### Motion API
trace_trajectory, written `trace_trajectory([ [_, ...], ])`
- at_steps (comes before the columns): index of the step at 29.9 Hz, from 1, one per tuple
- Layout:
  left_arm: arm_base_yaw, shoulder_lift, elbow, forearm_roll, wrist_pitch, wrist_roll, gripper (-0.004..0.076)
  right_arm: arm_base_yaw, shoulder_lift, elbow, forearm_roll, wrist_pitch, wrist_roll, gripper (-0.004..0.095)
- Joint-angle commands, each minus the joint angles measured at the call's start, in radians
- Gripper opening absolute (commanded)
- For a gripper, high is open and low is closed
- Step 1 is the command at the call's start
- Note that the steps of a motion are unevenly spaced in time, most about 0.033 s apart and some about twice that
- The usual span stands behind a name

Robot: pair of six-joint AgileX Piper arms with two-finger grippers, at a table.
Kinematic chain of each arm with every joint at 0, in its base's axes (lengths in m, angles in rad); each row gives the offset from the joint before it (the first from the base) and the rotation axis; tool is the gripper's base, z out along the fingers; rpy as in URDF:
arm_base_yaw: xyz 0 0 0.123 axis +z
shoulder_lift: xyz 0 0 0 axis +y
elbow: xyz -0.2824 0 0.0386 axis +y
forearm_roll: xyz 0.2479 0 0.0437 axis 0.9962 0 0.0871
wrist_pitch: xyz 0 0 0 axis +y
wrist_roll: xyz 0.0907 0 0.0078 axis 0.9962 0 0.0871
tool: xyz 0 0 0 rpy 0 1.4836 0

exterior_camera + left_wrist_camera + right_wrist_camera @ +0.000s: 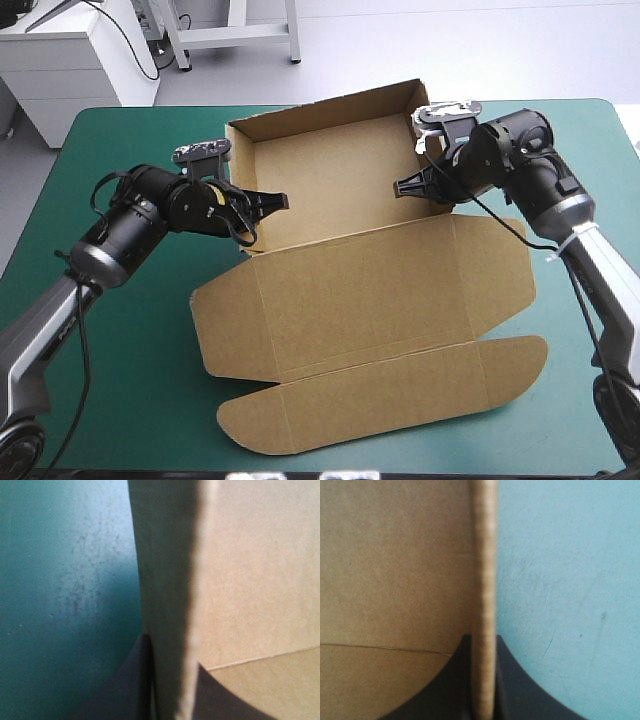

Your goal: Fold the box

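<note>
nearest the robot, the lid [380, 300] of the brown box [340, 245] slopes up off the teal-green cover [130, 340], rounded flaps spread toward the near edge. beyond it the tray [330, 180] is held open, tilted, above mid-table, walls raised. left gripper [270, 203] pinches the tray's left side wall, one black finger on each face of the board. right gripper [408, 186] pinches the right side wall likewise. back wall upright toward the far edge.

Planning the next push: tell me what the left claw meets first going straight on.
The box: the left claw is shut on its side wall; further on, probably its floor and the teal-green cover.
</note>
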Motion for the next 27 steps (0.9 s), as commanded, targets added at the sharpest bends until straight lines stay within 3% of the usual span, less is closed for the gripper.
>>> trace_trajectory([
  [1,-0.009,0.025,-0.164,0.045,0.127,0.068,-0.0008,-0.007,-0.009,-0.013,-0.034,0.006,0.035,-0.0018],
  [4,-0.009,0.104,-0.264,0.087,0.254,0.075,-0.0008,-0.009,0.005,0.007,-0.004,0.003,0.037,-0.0018],
  [9,-0.007,0.227,-0.351,0.093,0.361,0.126,-0.0008,-0.009,0.038,0.101,0.057,-0.007,0.024,-0.0019],
  [18,-0.006,0.392,-0.350,-0.034,0.361,0.165,-0.0008,-0.009,0.086,0.177,0.071,-0.041,0.003,-0.0018],
  [27,-0.006,0.429,-0.350,-0.056,0.363,0.167,-0.0008,-0.009,0.116,0.180,0.084,-0.044,-0.005,-0.0020],
])
